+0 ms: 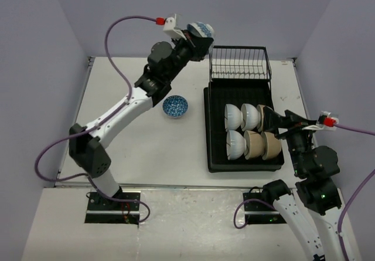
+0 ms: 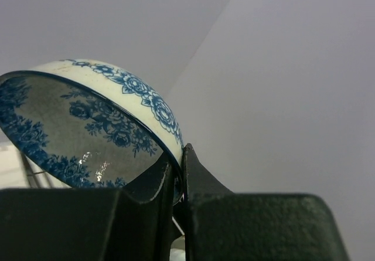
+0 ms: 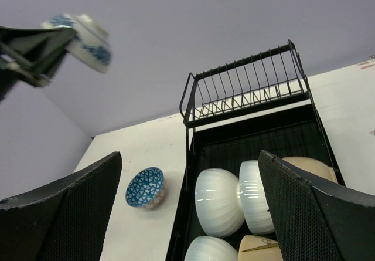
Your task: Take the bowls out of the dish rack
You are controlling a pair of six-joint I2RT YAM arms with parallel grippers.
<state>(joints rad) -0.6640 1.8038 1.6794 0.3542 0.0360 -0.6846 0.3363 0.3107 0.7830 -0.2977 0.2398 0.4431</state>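
My left gripper [image 1: 193, 37] is shut on the rim of a blue-and-white floral bowl [image 1: 200, 30] and holds it high above the far table, left of the dish rack's wire basket [image 1: 239, 64]. The bowl takes up the left part of the left wrist view [image 2: 99, 126], its rim pinched between the fingers [image 2: 196, 173]. The black dish rack [image 1: 214, 161] holds several white and tan bowls on their sides [image 1: 251, 131]. My right gripper [image 1: 275, 120] is open above the rack's right side; nothing is between its fingers. A blue patterned bowl [image 1: 175, 106] sits on the table left of the rack.
Purple walls enclose the white table [image 1: 135, 149]. The left arm stretches diagonally across the table's left half. The blue patterned bowl also shows in the right wrist view [image 3: 145, 187], and the held bowl shows there at upper left [image 3: 85, 38].
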